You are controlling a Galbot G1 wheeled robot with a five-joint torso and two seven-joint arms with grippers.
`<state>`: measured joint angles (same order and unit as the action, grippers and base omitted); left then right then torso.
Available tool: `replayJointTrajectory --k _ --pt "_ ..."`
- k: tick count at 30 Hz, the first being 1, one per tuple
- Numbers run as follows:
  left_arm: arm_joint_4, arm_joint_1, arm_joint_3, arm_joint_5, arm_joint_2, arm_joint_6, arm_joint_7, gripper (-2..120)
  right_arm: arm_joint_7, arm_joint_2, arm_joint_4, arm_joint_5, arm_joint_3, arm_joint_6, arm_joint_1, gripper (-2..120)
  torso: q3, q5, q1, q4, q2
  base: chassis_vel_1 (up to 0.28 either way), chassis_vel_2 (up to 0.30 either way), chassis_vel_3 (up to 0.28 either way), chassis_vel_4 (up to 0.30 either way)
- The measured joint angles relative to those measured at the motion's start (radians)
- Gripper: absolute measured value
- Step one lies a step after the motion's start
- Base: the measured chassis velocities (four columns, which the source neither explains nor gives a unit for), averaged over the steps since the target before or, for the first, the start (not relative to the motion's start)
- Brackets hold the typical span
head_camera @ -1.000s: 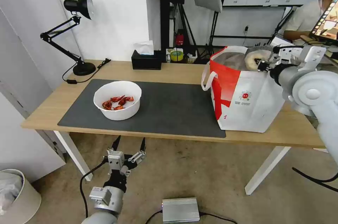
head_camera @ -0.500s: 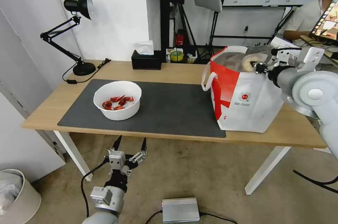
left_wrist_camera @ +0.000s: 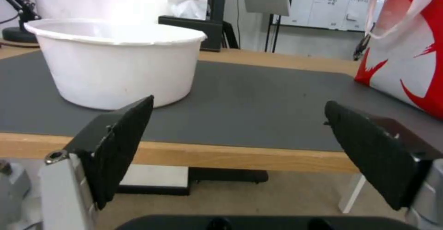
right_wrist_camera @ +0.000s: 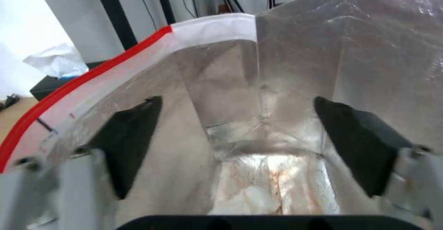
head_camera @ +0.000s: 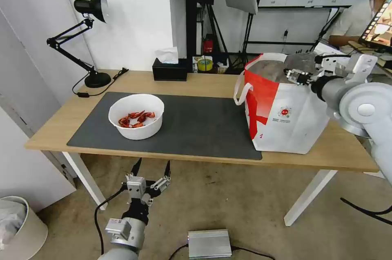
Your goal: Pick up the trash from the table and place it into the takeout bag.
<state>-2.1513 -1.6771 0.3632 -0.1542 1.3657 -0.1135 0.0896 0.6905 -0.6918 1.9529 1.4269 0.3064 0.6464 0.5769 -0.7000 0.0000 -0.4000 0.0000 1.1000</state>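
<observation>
1. Concrete floor in front of the table (head_camera: 204, 84), long light-wood top with a dark grey mat (head_camera: 196, 123). We see a silver box (head_camera: 209, 243) on the floor nearest us.
2. Left gripper (head_camera: 151, 167) is parked just above table height, in front of the table's front edge, fingers spread wide with nothing between them. From its wrist view the gripper (left_wrist_camera: 237, 119) faces the bowl across the mat edge.
3. White bowl (head_camera: 136, 116) with red crayfish shells sits on the left part of the mat, untouched. We judge it the one trash item left on the table.
4. Takeout bag (head_camera: 286, 109) stands upright on the right, partly on the mat, red side panel toward the bowl.
5. Right gripper (head_camera: 295, 75) hovers over the bag mouth. A second ago it held a pale bundle there; now the fingers are apart and empty, so the bundle has dropped in.
6. Right wrist view looks down the foil lining (right_wrist_camera: 286, 84); pale crumpled trash (right_wrist_camera: 249, 197) lies at the bottom, below the open gripper (right_wrist_camera: 237, 133).
7. We judge this drop done, bowl next.
8. Far back: black tissue box (head_camera: 169, 70), desk lamp (head_camera: 87, 27).
</observation>
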Motion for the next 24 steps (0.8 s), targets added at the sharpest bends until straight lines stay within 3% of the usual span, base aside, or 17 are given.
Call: replayJointTrajectory --k 4,10,17,24 --pt "-0.005 0.000 0.001 0.000 0.000 0.000 0.000 100 -0.017 0.003 0.003 -0.007 0.000 -0.001 -0.002 99 0.000 0.0000 0.000 0.0000 0.000 0.000 0.000 0.000 0.000" --pt "-0.007 0.001 0.002 0.001 0.002 -0.001 0.000 100 -0.076 0.003 0.005 -0.022 0.000 -0.029 -0.010 100 0.000 0.0000 0.000 0.0000 0.000 0.000 0.000 0.000 0.000" --pt "-0.011 0.001 0.007 0.001 0.000 -0.001 0.000 100 -0.280 0.000 0.031 -0.038 0.009 -0.193 -0.011 100 0.000 -0.0002 0.000 0.0001 0.000 0.000 0.000 0.000 0.000" --pt "-0.012 0.002 0.016 -0.003 -0.005 -0.001 0.000 100 -0.565 0.023 0.099 -0.201 -0.001 -0.344 0.097 100 0.000 -0.0002 0.000 0.0001 0.000 0.000 0.000 0.000 0.000"
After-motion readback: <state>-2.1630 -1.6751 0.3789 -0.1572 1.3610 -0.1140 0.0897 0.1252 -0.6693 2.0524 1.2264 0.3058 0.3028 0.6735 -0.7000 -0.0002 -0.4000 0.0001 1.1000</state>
